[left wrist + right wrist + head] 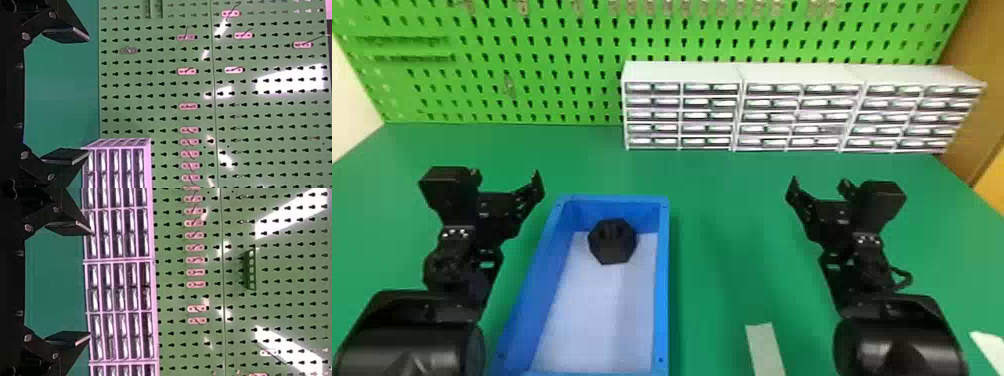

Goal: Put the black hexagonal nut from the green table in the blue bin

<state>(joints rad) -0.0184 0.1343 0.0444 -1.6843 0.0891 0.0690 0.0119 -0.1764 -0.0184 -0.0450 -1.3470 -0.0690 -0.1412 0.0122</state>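
Note:
The black hexagonal nut (612,241) lies inside the blue bin (662,280), on its pale floor near the far wall. Left of the bin's far end is my left gripper (507,180), held apart from both bin and nut. My right gripper (817,187) is well to the right of the bin, over the green table (732,210). In the left wrist view the left gripper (84,96) has its two fingers wide apart with nothing between them. The right wrist view shows the right gripper (91,282) spread the same way, also holding nothing.
White drawer cabinets (682,115) stand along the table's back right, against the green pegboard (532,60). A pale strip (766,350) lies on the table between bin and right arm, and another white piece (989,347) sits at the right edge.

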